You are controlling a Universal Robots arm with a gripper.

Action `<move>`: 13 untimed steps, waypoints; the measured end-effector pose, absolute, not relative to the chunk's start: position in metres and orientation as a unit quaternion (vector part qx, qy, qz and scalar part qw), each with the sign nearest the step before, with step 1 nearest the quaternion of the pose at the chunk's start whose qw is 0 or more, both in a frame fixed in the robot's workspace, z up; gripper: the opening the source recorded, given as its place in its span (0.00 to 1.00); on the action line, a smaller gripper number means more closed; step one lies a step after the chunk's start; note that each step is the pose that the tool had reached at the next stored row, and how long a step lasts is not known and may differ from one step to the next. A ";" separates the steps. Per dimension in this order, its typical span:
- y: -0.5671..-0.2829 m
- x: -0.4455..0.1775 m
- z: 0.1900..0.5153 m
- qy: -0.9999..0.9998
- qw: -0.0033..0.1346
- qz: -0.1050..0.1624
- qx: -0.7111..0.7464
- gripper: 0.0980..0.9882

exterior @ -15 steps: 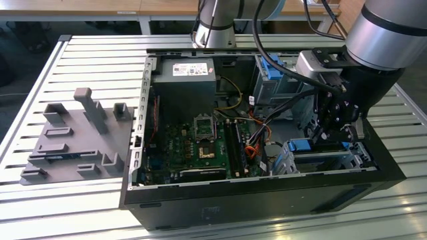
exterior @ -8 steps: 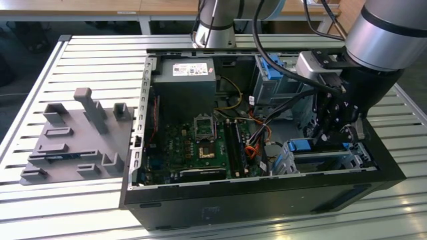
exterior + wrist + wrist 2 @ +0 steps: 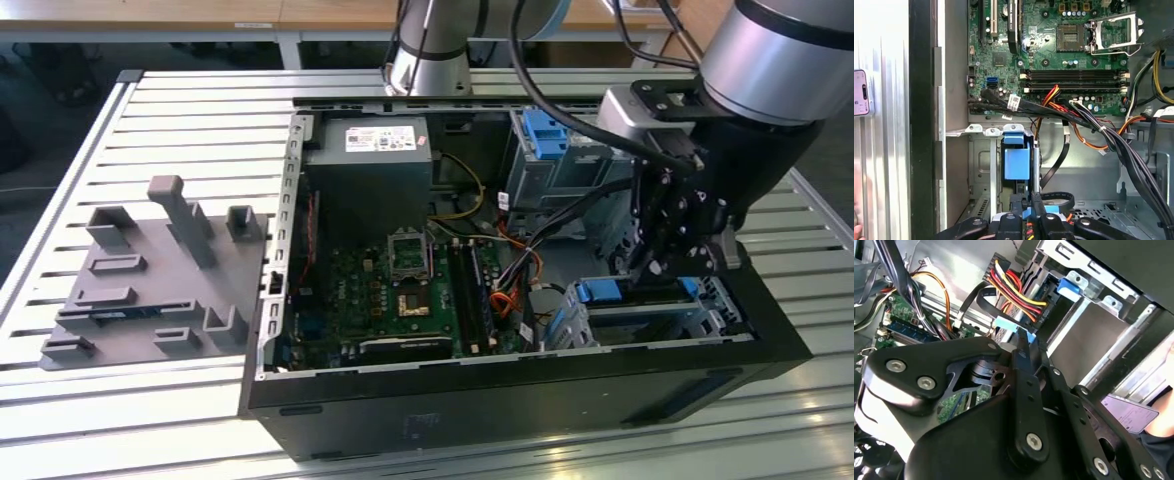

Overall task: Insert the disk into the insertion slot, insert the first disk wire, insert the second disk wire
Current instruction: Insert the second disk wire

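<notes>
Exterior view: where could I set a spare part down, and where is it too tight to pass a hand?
Free: the slatted table beyond the grey fixture plate, and the strip in front of the computer case. Crowded: inside the case, where the gripper hangs over the insertion slot and cables run between the motherboard and the bays.

Blue-framed disk (image 3: 650, 300) apparently sits seated inside the perforated insertion slot (image 3: 577, 322).

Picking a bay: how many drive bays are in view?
2: the tall bay at the case's far end; the insertion slot beneath the gripper. The arm may hide others.
</notes>
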State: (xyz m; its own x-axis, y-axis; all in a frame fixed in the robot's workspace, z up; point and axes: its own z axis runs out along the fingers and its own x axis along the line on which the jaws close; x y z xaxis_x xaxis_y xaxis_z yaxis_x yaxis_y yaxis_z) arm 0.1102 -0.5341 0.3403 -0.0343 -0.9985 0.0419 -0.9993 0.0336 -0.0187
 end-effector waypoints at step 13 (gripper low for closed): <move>-0.534 0.110 0.347 -0.719 0.009 0.021 0.695 0.01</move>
State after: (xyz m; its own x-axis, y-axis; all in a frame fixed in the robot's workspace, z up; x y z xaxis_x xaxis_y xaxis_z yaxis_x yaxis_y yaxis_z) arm 0.1102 -0.5341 0.3473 -0.0343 -0.9985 0.0419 -0.9993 0.0336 -0.0187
